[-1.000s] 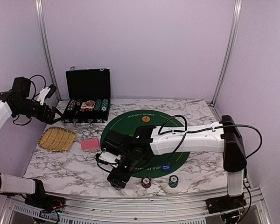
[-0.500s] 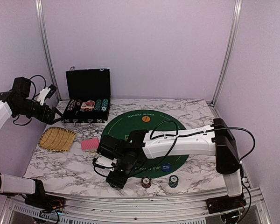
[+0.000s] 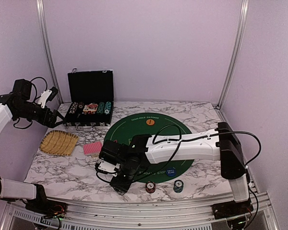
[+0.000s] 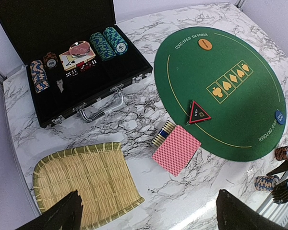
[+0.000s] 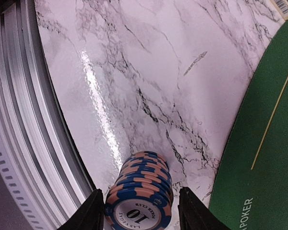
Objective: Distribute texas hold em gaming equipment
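Note:
My right gripper (image 5: 140, 213) is low over the marble near the front edge, also seen from above (image 3: 117, 184). Its jaws are open around an upright stack of orange-and-blue poker chips (image 5: 144, 184), with a small gap on each side. A red chip stack (image 3: 150, 187) and a teal one (image 3: 178, 186) stand to its right. The orange disc (image 3: 150, 122), blue small blind disc (image 3: 171, 171) and triangle (image 4: 198, 113) lie on the green mat (image 4: 221, 81). The red-backed cards (image 4: 176, 150) lie left of the mat. My left gripper (image 4: 144, 215) is open, empty, high at the left.
An open black case (image 4: 77, 57) with more chips, cards and dice stands at the back left. A woven straw tray (image 4: 81, 179) lies at the left. A short roll of chips (image 4: 163, 133) lies beside the cards. The metal rail (image 5: 19, 143) runs along the table's front edge.
My right arm has barely moved its gripper, and its elbow has swung in. The left arm has not moved.

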Robot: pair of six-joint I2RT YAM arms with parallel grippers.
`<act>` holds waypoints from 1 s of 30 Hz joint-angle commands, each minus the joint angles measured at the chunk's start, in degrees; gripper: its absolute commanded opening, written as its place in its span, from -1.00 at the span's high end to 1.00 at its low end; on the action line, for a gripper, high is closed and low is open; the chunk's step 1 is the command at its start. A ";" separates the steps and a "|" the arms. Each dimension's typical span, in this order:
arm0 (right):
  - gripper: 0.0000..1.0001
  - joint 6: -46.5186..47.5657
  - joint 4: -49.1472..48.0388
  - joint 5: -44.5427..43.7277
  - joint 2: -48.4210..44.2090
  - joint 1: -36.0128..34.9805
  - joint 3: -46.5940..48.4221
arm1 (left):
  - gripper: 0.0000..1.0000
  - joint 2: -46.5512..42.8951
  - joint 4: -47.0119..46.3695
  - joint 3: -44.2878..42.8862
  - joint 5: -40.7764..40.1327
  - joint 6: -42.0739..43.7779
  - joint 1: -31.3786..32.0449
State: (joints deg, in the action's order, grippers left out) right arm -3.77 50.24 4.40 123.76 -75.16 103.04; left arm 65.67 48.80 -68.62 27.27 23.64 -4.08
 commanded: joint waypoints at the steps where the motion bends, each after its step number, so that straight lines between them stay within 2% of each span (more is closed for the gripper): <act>1: -0.04 0.59 0.66 -0.10 1.12 -0.52 1.77 | -0.98 -0.61 1.74 -0.33 -0.35 0.80 -0.23; 6: -0.05 0.52 0.66 -0.27 1.13 -0.52 1.57 | -0.98 -0.71 1.74 -0.34 -0.29 0.83 -0.23; 13: 0.19 0.43 0.35 -0.15 1.04 -0.52 1.00 | -0.98 -0.78 1.75 -0.50 -0.54 0.80 -0.22; 19: 0.27 0.43 0.21 0.14 0.82 -0.52 0.38 | -0.98 -0.79 1.77 -0.64 -0.73 0.84 -0.23; 21: 0.38 0.43 0.21 0.24 0.71 -0.52 0.40 | -0.98 -0.80 1.76 -0.72 -0.74 0.82 -0.23; 26: 0.86 0.42 0.80 0.98 0.51 -0.52 0.93 | -0.98 -0.85 1.83 -0.73 -0.80 0.80 -0.21; 30: 1.00 0.53 1.52 0.49 -0.54 -0.52 1.94 | -0.98 -0.89 1.83 -0.75 -0.88 0.80 -0.22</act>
State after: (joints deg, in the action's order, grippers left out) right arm -3.75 50.24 4.64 124.01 -75.16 103.04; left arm 65.63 48.80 -68.62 26.89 23.64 -4.08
